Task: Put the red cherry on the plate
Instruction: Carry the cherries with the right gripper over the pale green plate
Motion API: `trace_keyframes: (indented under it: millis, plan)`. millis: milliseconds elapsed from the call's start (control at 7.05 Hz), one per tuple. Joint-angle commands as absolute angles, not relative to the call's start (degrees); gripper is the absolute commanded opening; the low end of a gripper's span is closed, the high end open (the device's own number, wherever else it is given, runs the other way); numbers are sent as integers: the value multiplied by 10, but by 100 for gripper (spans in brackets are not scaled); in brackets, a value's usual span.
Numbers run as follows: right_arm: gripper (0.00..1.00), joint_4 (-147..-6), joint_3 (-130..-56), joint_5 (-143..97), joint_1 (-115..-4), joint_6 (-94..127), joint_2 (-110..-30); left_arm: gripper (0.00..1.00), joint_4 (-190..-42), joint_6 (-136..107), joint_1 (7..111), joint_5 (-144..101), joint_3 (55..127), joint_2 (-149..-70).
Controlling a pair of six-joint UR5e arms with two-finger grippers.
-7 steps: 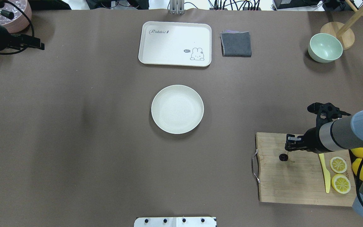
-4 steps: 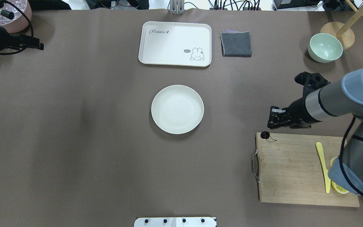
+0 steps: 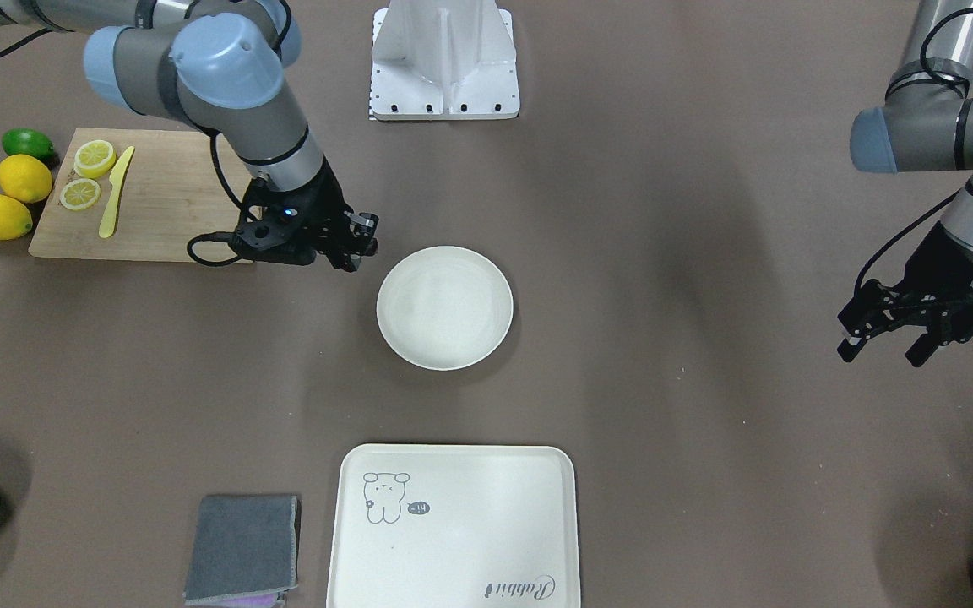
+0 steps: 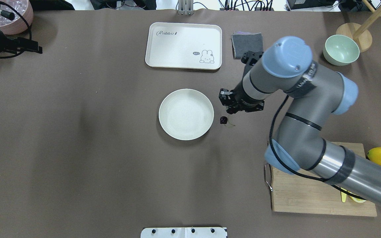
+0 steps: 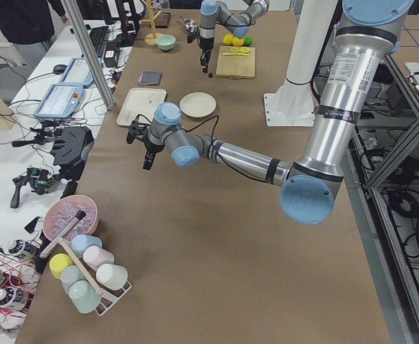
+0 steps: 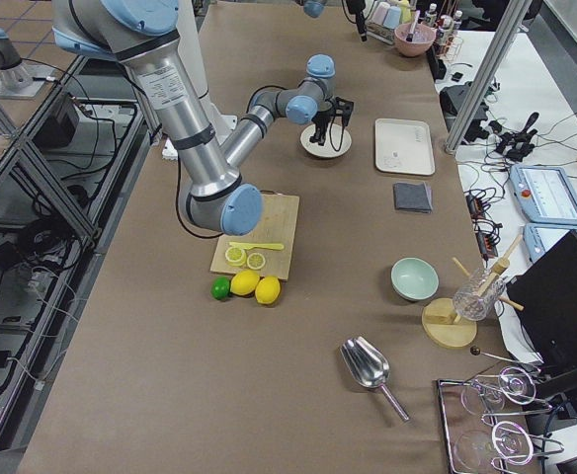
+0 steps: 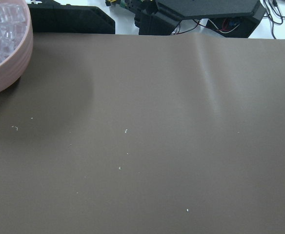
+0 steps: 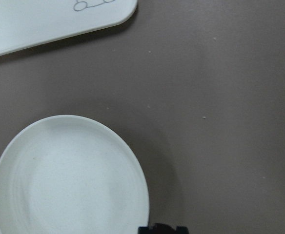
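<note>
The red cherry is a tiny dark maroon fruit with a thin stem. It hangs at the tips of my right gripper, which is shut on it just off the right rim of the plate. The plate is round, cream-white and bare. In the right wrist view the dark fingertips show at the bottom edge, beside the plate. In the front-facing view the right gripper stands close to the plate. My left gripper hovers open and holds nothing, far off at the table's left side.
A rabbit tray, a grey cloth and a pale green bowl lie along the far side. The wooden cutting board carries lemon slices and a yellow knife, with lemons beside it. A pink bowl sits far left.
My right arm has swung left from the cutting board, carrying the cherry over to the plate's right rim. The left arm has barely moved.
</note>
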State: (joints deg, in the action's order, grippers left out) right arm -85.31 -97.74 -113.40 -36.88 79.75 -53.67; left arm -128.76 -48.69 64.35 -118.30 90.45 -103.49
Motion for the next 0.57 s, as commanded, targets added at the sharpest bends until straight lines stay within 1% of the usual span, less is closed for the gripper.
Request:
trace_keyframes:
  millis: [0, 284, 425]
  plan:
    - [0, -849, -892, -1106, -351, 797, -468, 98, -1288, -487, 644, -1183, 904, -1029]
    - [0, -798, -861, -1081, -323, 800, -466, 98, -1288, -487, 644, -1183, 899, -1029]
    - [0, -796, -853, -1065, -314, 796, -465, 98, -1288, -487, 644, -1183, 899, -1029]
